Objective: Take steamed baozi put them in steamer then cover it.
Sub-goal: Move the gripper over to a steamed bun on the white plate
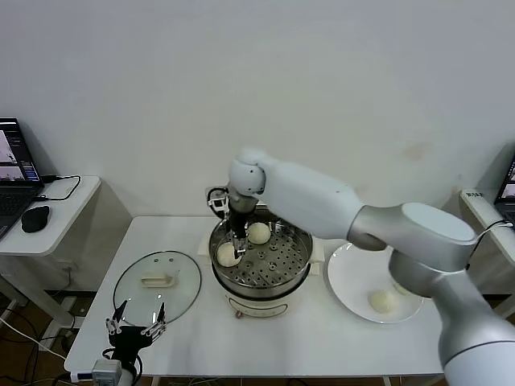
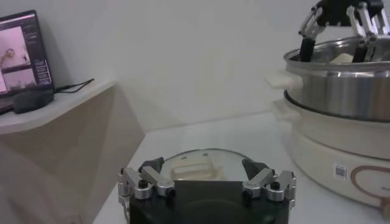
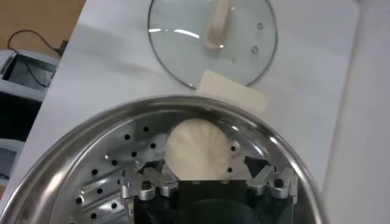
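Note:
The steamer (image 1: 299, 272) stands mid-table with two baozi on its perforated tray, one at the back (image 1: 259, 232) and one at the left (image 1: 228, 256). My right gripper (image 1: 238, 241) reaches down into the steamer. In the right wrist view it (image 3: 203, 171) is open, jaws wide on either side of the left baozi (image 3: 198, 146), which rests on the tray. Another baozi (image 1: 383, 301) lies on the white plate (image 1: 346, 281); a further one beside it is mostly hidden by my right forearm. The glass cover (image 1: 157, 283) lies flat left of the steamer. My left gripper (image 1: 135, 330) is open and empty, just in front of the cover (image 2: 198, 163).
A side table (image 1: 56, 211) with a laptop (image 1: 14, 173) and mouse (image 1: 35, 217) stands at the far left. The steamer's cream base (image 2: 332, 155) fills the side of the left wrist view. The table's front edge lies close behind my left gripper.

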You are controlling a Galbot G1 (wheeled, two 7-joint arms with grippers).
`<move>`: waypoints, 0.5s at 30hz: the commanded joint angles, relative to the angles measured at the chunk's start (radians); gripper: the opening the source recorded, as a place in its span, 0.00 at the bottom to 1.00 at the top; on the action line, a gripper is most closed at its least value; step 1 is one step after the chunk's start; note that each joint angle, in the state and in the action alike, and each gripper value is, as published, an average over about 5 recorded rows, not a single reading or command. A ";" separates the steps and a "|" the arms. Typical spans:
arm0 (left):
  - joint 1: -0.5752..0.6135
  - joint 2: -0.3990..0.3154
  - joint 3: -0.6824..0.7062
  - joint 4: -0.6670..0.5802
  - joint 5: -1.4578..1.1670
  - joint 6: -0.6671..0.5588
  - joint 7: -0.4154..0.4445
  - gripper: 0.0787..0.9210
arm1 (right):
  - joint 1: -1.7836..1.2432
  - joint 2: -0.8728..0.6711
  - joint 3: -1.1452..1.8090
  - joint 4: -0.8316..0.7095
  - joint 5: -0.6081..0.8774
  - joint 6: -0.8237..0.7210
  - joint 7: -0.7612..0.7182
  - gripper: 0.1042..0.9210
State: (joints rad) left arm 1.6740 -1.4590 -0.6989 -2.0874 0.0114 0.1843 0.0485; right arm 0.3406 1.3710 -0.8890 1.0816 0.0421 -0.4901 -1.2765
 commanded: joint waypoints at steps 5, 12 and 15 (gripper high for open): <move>0.009 0.003 0.006 -0.005 -0.001 0.010 0.003 0.88 | 0.079 -0.377 0.091 0.283 0.037 0.050 -0.048 0.88; 0.022 0.004 0.004 -0.018 0.000 0.015 0.008 0.88 | 0.097 -0.600 0.031 0.392 0.047 0.088 -0.060 0.88; 0.028 0.005 0.002 -0.020 0.000 0.015 0.008 0.88 | 0.058 -0.691 0.031 0.440 0.024 0.105 -0.068 0.88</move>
State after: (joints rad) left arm 1.6974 -1.4555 -0.6968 -2.1041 0.0106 0.1984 0.0564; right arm 0.3996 0.9294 -0.8469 1.3817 0.0650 -0.4142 -1.3303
